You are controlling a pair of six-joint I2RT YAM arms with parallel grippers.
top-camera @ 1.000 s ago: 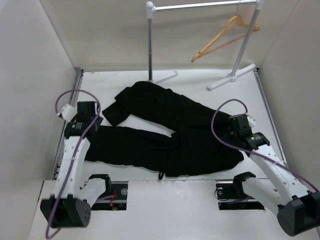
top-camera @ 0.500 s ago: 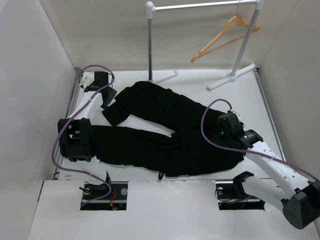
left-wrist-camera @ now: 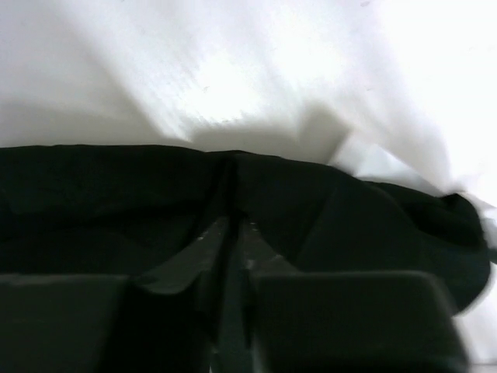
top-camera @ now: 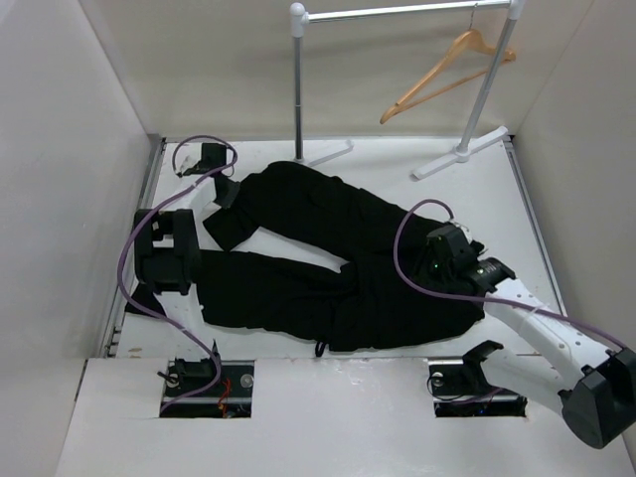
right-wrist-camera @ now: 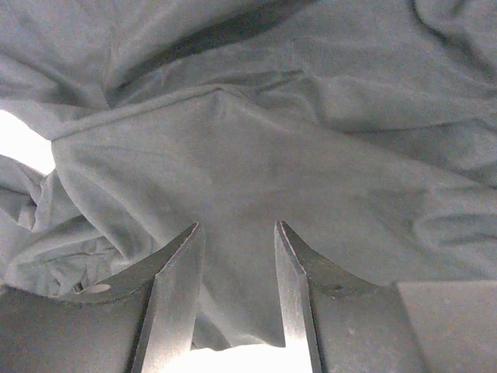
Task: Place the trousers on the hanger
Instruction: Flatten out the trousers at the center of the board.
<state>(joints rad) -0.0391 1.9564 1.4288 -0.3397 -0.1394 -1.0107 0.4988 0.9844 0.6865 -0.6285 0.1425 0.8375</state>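
Observation:
The black trousers (top-camera: pixel 328 263) lie spread flat on the white table, legs running left. My left gripper (top-camera: pixel 227 191) reaches to the far left, at the end of the upper leg. In the left wrist view it (left-wrist-camera: pixel 233 225) is shut, with the trousers' (left-wrist-camera: pixel 101 202) edge puckered at its tips. My right gripper (top-camera: pixel 435 260) hovers over the trousers' right end. In the right wrist view it (right-wrist-camera: pixel 235 233) stands open, with wrinkled trousers fabric (right-wrist-camera: pixel 233 148) under and between the fingers (right-wrist-camera: pixel 175 287). The tan wooden hanger (top-camera: pixel 447 65) hangs on the rail at the far right, apart from both grippers.
A grey metal rail stand (top-camera: pixel 299 79) rises at the back, its feet (top-camera: pixel 459 155) resting on the table behind the trousers. White walls (top-camera: pixel 60 179) close in the left, right and back sides. A purple cable (top-camera: pixel 127 260) loops beside the left arm.
The left arm has swung from the near left to the far left leg end and its gripper has shut there. The right gripper has moved left over the trousers and opened wider.

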